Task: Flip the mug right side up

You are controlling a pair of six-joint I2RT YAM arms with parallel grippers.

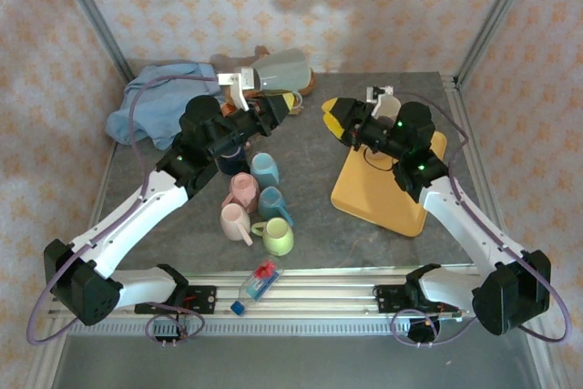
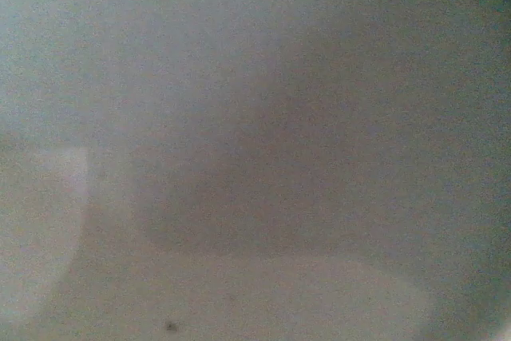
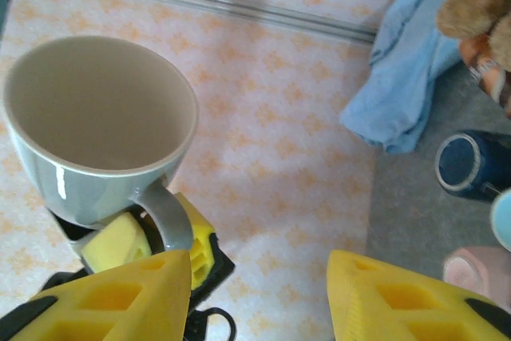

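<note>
We see the left gripper [image 1: 278, 103] holding the grey mug [image 1: 288, 68] off the table, up and to the left of the yellow board [image 1: 383, 190], out toward the back wall. From above the mug is a grey shape lying on its side, and we cannot tell there how it is gripped. The right wrist view settles it: the mug's mouth faces that camera with the pale inside bare, the handle hangs at the bottom, and a yellow finger sits on each side of the handle, clamped on it. The left wrist view gives us a close grey blur we cannot read.

The right gripper [image 1: 338, 120] hovers at the board's far left corner, its yellow fingers [image 3: 112, 293] well apart with nothing between them, pointing at the mug.

Left of the board stands a cluster of small mugs [image 1: 255, 202]; further left lies a blue cloth [image 1: 150, 108].
</note>
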